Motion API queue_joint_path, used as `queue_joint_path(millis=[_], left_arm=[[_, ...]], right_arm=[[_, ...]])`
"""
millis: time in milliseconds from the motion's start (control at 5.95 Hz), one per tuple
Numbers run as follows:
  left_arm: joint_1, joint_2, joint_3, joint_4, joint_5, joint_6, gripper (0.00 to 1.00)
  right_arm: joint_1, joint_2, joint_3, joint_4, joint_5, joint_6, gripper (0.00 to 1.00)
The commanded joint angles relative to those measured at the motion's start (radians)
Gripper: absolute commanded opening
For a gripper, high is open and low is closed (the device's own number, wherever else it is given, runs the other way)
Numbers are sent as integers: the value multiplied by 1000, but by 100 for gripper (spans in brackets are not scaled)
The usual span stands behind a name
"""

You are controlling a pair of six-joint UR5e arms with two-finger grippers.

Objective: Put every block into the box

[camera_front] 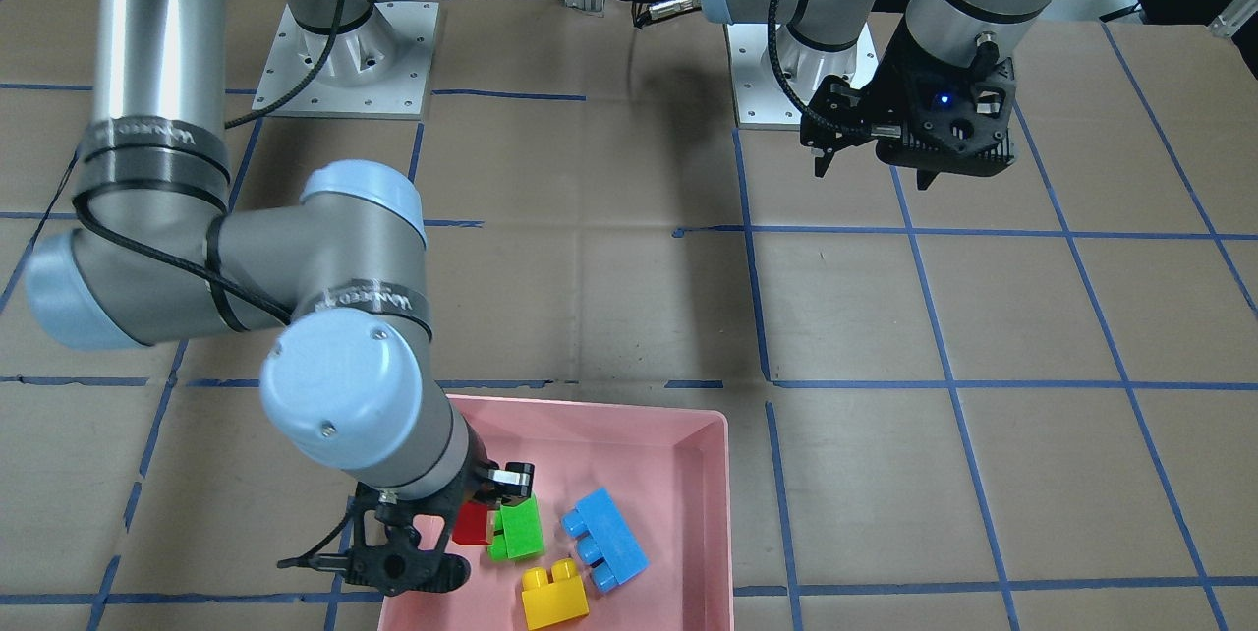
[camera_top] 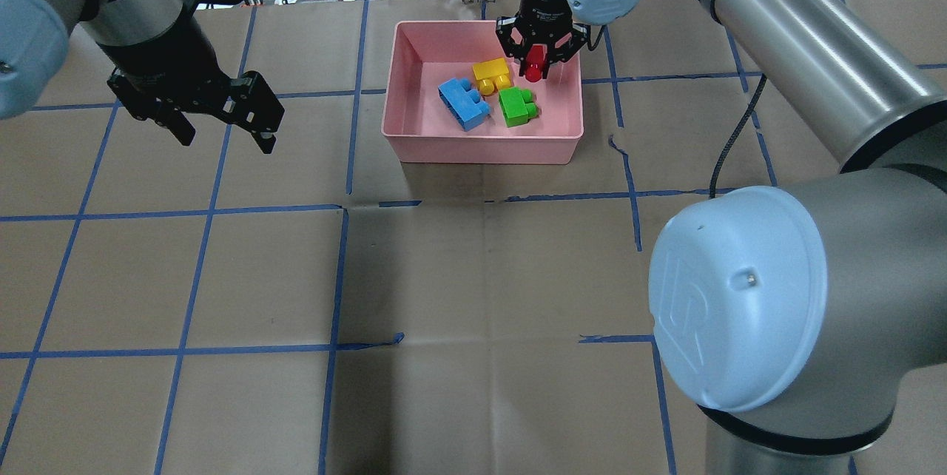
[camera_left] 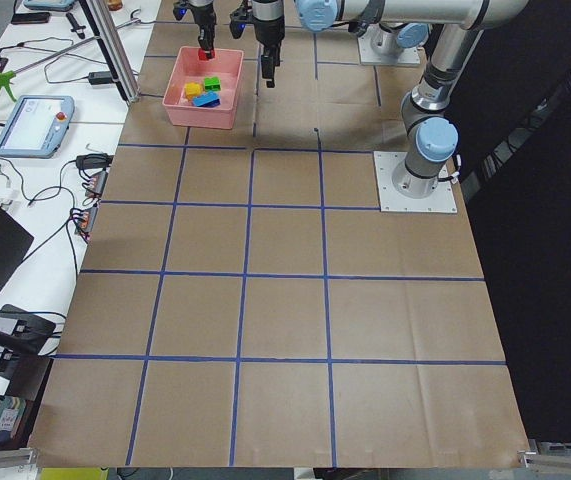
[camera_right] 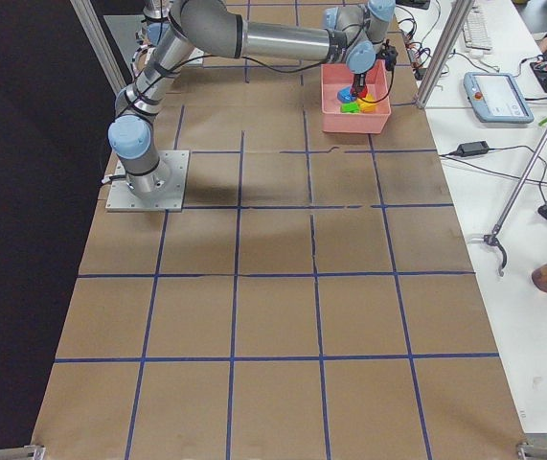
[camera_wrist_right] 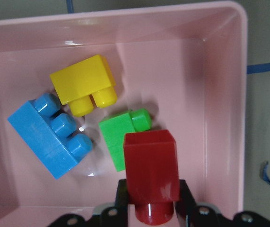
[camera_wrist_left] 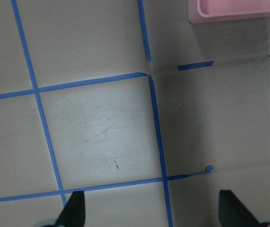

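Observation:
The pink box [camera_top: 481, 149] stands at the table's far middle. In it lie the yellow block [camera_top: 492, 74], the light blue block [camera_top: 463, 103] and the green block [camera_top: 515, 106]. My right gripper [camera_top: 534, 69] hangs over the box's right part, opening around the small red block [camera_top: 533, 63], which is above the box floor beside the green block. The right wrist view shows the red block [camera_wrist_right: 151, 165] between the fingers, over the green block [camera_wrist_right: 118, 137]. My left gripper [camera_top: 226, 143] is open and empty above the table, left of the box.
Brown paper with blue tape lines covers the table [camera_top: 473, 275]. My right arm's elbow [camera_top: 732, 297] looms over the table's near right. The left wrist view shows one corner of the box [camera_wrist_left: 239, 12]. Both arm bases [camera_front: 344, 51] stand on the robot's side.

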State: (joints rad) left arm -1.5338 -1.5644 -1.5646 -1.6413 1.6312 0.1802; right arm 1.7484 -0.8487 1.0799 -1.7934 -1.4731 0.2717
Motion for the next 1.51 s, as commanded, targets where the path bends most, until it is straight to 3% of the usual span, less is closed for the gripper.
queue_joint_path(millis=[0, 504, 840, 1008, 1345], left_arm=[[1, -5, 15, 5, 24, 2, 98], [1, 6, 9, 5, 24, 5, 98], [-5, 6, 3, 5, 15, 2, 97], [-5, 7, -3, 6, -43, -1, 97], [-5, 7, -2, 8, -47, -1, 97]], right_arm=[[0, 2, 2, -6, -9, -6, 100], [-7, -27, -9, 5, -16, -3, 100], [-33, -152, 14, 67, -77, -18, 100], [-77, -236, 58, 106, -97, -113, 99], [-139, -489, 315, 95, -99, -179, 99]])
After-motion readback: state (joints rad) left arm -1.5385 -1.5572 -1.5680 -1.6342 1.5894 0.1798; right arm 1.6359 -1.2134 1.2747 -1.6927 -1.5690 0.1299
